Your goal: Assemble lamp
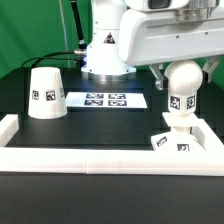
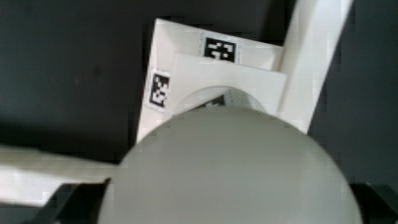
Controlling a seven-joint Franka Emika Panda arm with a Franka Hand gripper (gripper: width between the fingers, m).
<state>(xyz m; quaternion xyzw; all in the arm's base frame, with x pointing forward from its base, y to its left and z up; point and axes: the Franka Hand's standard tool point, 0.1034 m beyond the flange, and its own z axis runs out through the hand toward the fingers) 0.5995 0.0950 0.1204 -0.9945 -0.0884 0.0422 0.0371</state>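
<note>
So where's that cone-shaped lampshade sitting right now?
The shade stands on the black table at the exterior view's left, just beside the marker board, well apart from the bulb and base at the right.

marker board [image 1: 105, 99], border rail [image 1: 100, 159], black table [image 1: 95, 127]

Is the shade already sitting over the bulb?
No, the shade stands alone on the table, far from the bulb at the exterior view's right.

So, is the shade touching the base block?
Apart. In the exterior view the shade stands at the exterior view's left, the base block at its right, bare table between them.
</note>
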